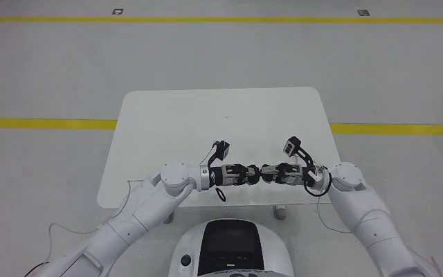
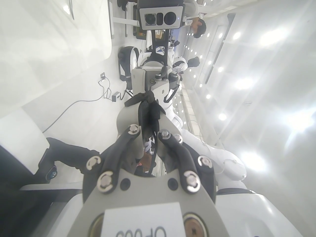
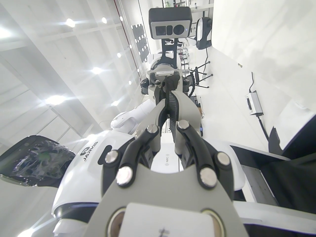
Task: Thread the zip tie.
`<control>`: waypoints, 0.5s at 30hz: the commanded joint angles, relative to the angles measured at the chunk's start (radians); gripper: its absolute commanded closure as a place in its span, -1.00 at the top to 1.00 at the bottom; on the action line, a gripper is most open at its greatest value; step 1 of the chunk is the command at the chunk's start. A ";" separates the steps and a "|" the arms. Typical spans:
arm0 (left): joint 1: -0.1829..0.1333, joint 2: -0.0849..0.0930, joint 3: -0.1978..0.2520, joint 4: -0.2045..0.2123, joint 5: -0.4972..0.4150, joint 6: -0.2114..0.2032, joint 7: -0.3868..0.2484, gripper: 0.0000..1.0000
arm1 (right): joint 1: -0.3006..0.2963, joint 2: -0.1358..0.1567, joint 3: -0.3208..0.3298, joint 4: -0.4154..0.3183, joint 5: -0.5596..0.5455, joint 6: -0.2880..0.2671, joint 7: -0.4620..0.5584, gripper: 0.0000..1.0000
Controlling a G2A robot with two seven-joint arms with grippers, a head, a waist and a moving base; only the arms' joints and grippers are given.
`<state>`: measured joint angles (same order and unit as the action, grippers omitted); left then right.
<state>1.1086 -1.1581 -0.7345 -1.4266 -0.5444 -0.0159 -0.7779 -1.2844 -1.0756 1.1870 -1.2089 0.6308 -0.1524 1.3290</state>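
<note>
Grippers nose to nose in the top view: left gripper [image 1: 255, 173] and right gripper [image 1: 270, 172] meeting tip against tip, raised over the near part of the white table [image 1: 208, 118], just inside its front edge. Both forearms level and in one line, elbows out to either side. Between the tips, too small and dark to tell anything apart.

Left wrist view: left gripper [image 2: 147, 109] with its black fingers [image 2: 140, 117] pressed close together, no gap visible at the pads, clamped on the zip tie [image 2: 132, 101]. One flat black end of the strip sticking out sideways from the tips, toward the table; the rest lost among the dark pads. Right gripper [image 2: 151, 82] directly beyond, touching or all but touching.

Right wrist view: right gripper [image 3: 168, 97] narrowed to a thin slit, fingers [image 3: 176, 107] converging on a slim black piece at the tips, apparently the same zip tie [image 3: 169, 85], pinched there. Left gripper [image 3: 165, 78] straight ahead, tip to tip. Zip tie off the table, held in the air between both grippers.
</note>
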 commanded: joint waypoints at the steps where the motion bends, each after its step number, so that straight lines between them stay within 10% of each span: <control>1: 0.000 0.000 0.000 0.000 0.000 -0.002 -0.002 -1.00 | 0.000 0.000 0.000 0.000 0.001 -0.001 0.000 -1.00; 15: 0.001 -0.002 0.000 0.000 0.003 -0.003 -0.006 -0.88 | -0.002 0.004 0.000 -0.003 0.002 -0.002 0.000 -1.00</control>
<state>1.1090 -1.1595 -0.7346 -1.4263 -0.5420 -0.0196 -0.7836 -1.2870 -1.0723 1.1877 -1.2120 0.6333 -0.1544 1.3292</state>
